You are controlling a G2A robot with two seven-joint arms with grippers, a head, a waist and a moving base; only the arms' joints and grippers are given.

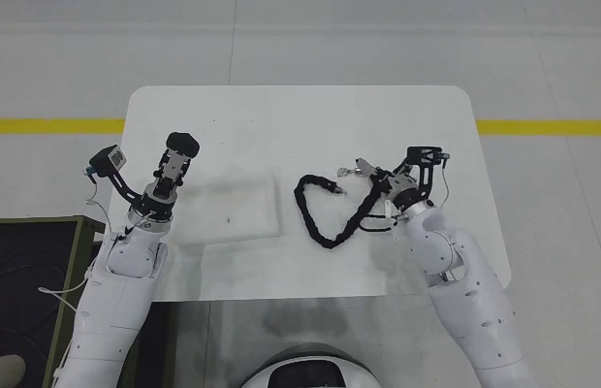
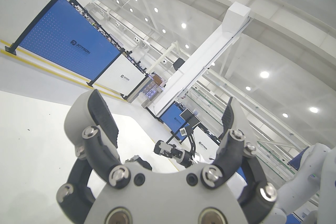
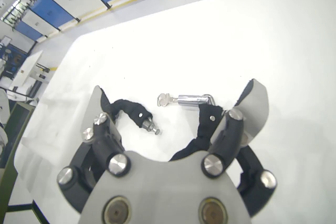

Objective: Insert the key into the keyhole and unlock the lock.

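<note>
A black fabric-sleeved chain lock [image 1: 325, 215] lies curled on the white table [image 1: 281, 116], right of centre. Its silver lock cylinder [image 3: 189, 100] has the key [image 3: 164, 99] sticking out of one end. The chain's metal pin end [image 3: 151, 128] lies free, apart from the cylinder. My right gripper [image 3: 176, 89] is open just above the chain, with the cylinder end of the sleeve [image 3: 207, 117] close to one finger [image 3: 253, 99]; from above, the right gripper [image 1: 376, 179] sits over that end. My left gripper [image 1: 181, 145] is open and empty at the table's left, tilted upward [image 2: 162, 99].
A flat white pad [image 1: 237, 209] lies between the two arms, left of the chain. A dark green crate edge [image 1: 39, 225] stands off the table's left side. A yellow floor line [image 1: 48, 125] runs behind the table.
</note>
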